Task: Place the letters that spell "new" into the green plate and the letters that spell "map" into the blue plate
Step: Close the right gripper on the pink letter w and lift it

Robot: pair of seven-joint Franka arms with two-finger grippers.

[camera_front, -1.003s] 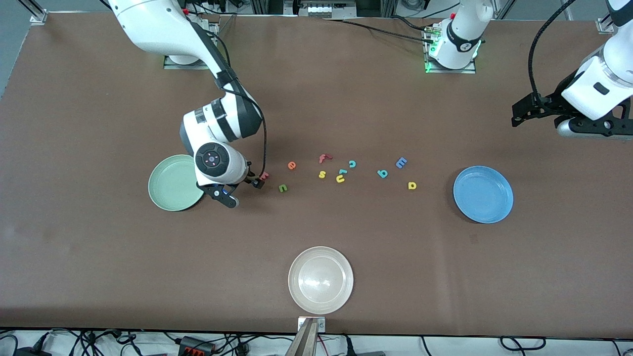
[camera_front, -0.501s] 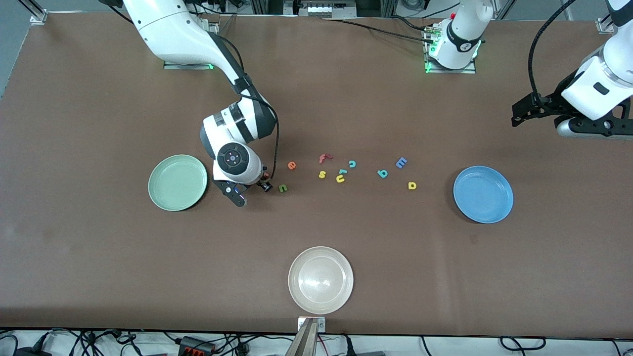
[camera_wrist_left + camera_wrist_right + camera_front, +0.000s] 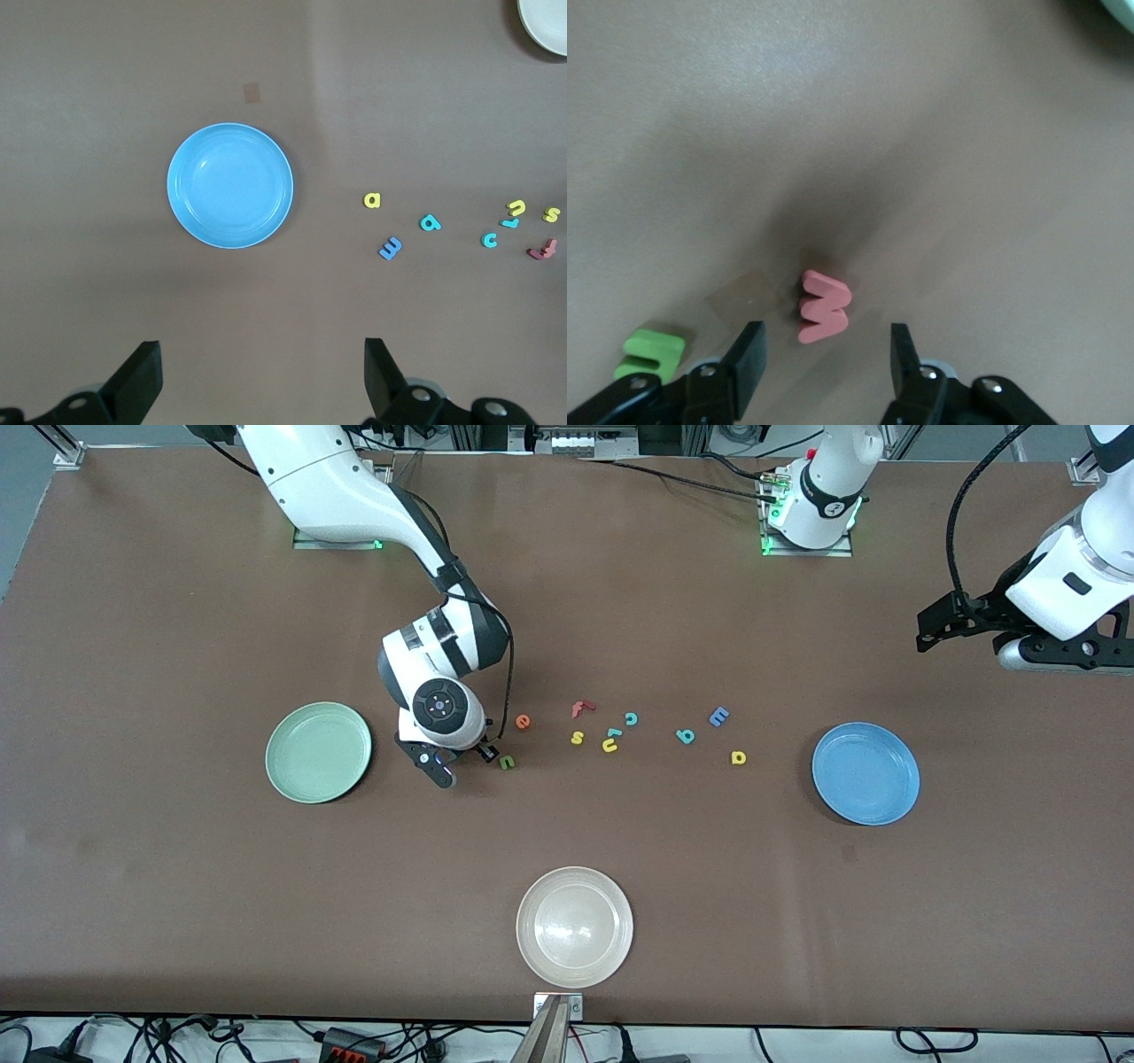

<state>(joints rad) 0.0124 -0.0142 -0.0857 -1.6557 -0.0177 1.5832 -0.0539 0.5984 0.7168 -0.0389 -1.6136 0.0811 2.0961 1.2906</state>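
The pinkish-red w [image 3: 824, 307] lies flat on the table just ahead of the gap of my right gripper [image 3: 826, 345], whose jaws are open and touch nothing. In the front view this gripper [image 3: 463, 763] hangs low between the green plate [image 3: 318, 752] and the dark green n [image 3: 507, 762], and its wrist hides the w. The orange e [image 3: 523, 722] lies close by. The blue m [image 3: 718, 716], teal p [image 3: 685, 736] and yellow a [image 3: 738, 757] lie near the blue plate [image 3: 866, 773]. My left gripper [image 3: 939, 624] waits high up, open and holding nothing [image 3: 261, 354].
A red f [image 3: 580, 708], yellow s [image 3: 577, 737], yellow u [image 3: 609, 746] and teal c [image 3: 631, 718] lie in the middle of the letter row. A larger white plate [image 3: 574, 926] stands near the table's front edge. Both coloured plates hold nothing.
My right arm has swung away from the green plate toward the n, its jaws narrowing as it went. The w, seen beside a finger before, is now under the wrist. The left arm is still.
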